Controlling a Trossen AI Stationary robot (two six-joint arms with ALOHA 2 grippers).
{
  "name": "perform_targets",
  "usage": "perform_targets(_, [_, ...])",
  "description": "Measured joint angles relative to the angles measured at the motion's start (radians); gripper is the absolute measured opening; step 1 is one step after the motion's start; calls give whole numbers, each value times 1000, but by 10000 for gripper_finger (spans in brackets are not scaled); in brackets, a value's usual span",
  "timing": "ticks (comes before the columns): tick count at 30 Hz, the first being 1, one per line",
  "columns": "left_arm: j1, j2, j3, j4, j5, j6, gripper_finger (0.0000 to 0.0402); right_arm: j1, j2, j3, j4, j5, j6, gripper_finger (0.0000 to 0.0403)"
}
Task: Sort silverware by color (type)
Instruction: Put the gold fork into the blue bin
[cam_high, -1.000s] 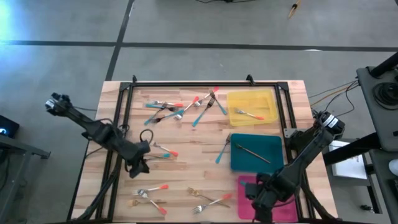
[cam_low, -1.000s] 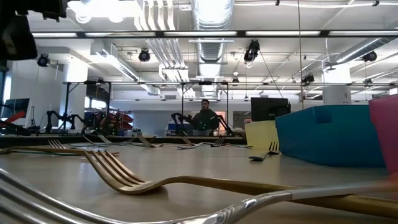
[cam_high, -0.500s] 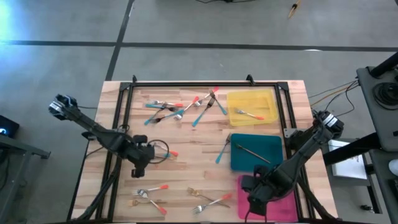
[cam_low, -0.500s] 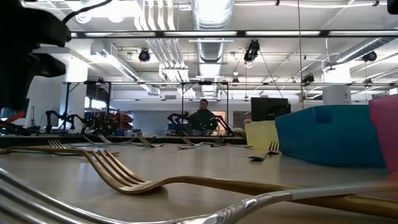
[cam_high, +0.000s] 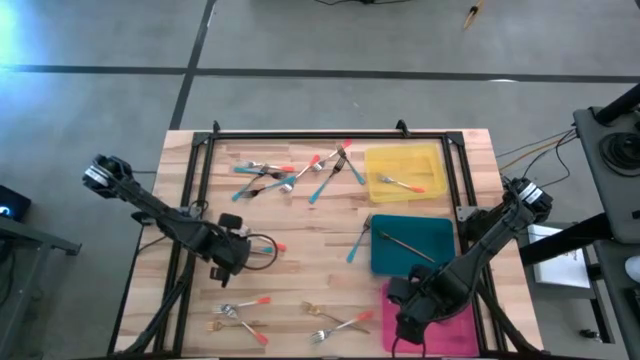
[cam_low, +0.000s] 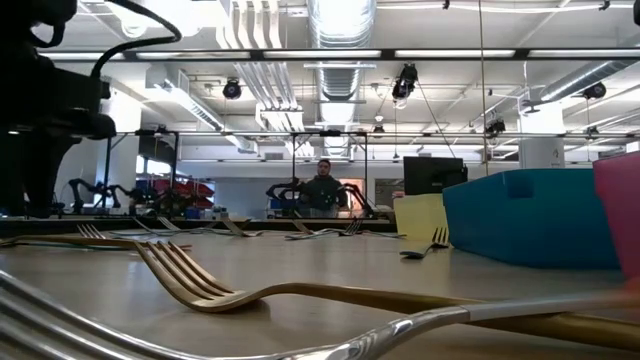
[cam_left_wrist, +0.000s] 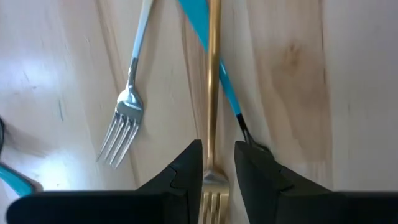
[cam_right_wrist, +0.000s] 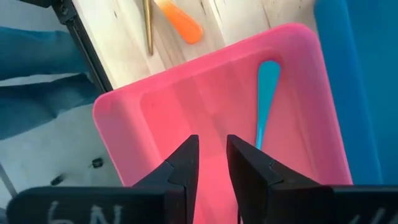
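A wooden table (cam_high: 300, 230) is scattered with silverware. The left gripper (cam_left_wrist: 216, 163) hangs low over the table's left-middle, its fingers a narrow gap apart on either side of a gold fork (cam_left_wrist: 212, 93) lying flat; whether they pinch it cannot be told. A teal-handled utensil (cam_left_wrist: 208, 43) crosses under that fork, and a silver fork with an orange-red handle (cam_left_wrist: 127, 106) end lies just beside. The right gripper (cam_right_wrist: 211, 163) hovers over the pink tray (cam_right_wrist: 168, 112) at the near right corner, fingers slightly apart and empty. A teal-handled piece (cam_right_wrist: 266, 99) lies in that tray. Beyond are the teal tray (cam_high: 440, 262) and the yellow tray (cam_high: 380, 160), each holding a utensil.
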Motion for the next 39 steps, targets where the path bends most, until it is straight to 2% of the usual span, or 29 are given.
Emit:
perform_targets(5, [0, -23, -25, 49, -1, -17, 78, -3, 0, 0, -2, 1, 0, 77])
perform_targets(10, [1, -19, -102, 170, -11, -26, 78, -5, 0, 0, -3, 9, 1, 75])
perform_targets(15, [6, -11, -167, 232, -127, -111, 78, -5, 0, 0, -2, 23, 37, 70])
perform_targets(18, [8, -14, -172, 239, -159, -164, 78, -5, 0, -1, -1, 24, 53, 68])
perform_targets(25, [8, -11, -212, 303, -145, -133, 77, -5, 0, -1, 0, 25, 53, 68])
perform_targets(32, [9, -15, -248, 381, -103, -261, 73, -5, 0, -1, 0, 25, 54, 68])
perform_targets(39, [9, -16, -197, 363, -41, -322, 9, -5, -2, -1, 0, 24, 88, 68])
